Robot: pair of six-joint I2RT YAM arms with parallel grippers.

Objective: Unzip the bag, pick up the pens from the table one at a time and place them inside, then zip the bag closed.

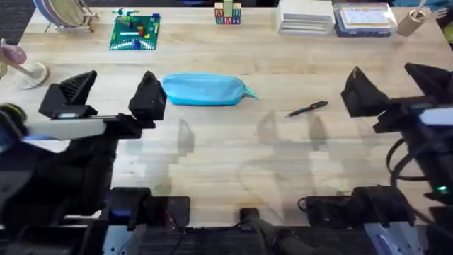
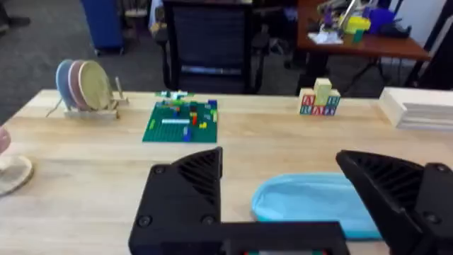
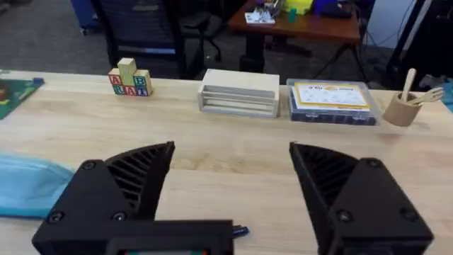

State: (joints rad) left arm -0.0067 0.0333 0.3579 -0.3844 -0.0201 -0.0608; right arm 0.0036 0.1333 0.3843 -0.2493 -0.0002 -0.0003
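Note:
The light blue bag [image 1: 204, 90] lies on the pale wood table [image 1: 226, 163] left of centre, a small pull tab at its right end. One dark pen [image 1: 308, 108] lies to its right. My left gripper [image 1: 113, 95] hovers open just left of the bag, nothing between its fingers. In the left wrist view the bag [image 2: 311, 202] sits ahead between the spread fingers [image 2: 184, 191]. My right gripper [image 1: 396, 85] stands open to the right of the pen. The right wrist view shows the bag's end [image 3: 28, 185] and the pen's tip [image 3: 239, 231].
Along the far edge stand a plate rack [image 1: 64, 13], a green brick baseplate [image 1: 135, 31], alphabet blocks [image 1: 227, 14], a white box [image 1: 305, 17], a plastic case [image 1: 364, 19] and a cup of wooden utensils [image 1: 410, 21]. A round wooden stand with a pink item on it sits far left.

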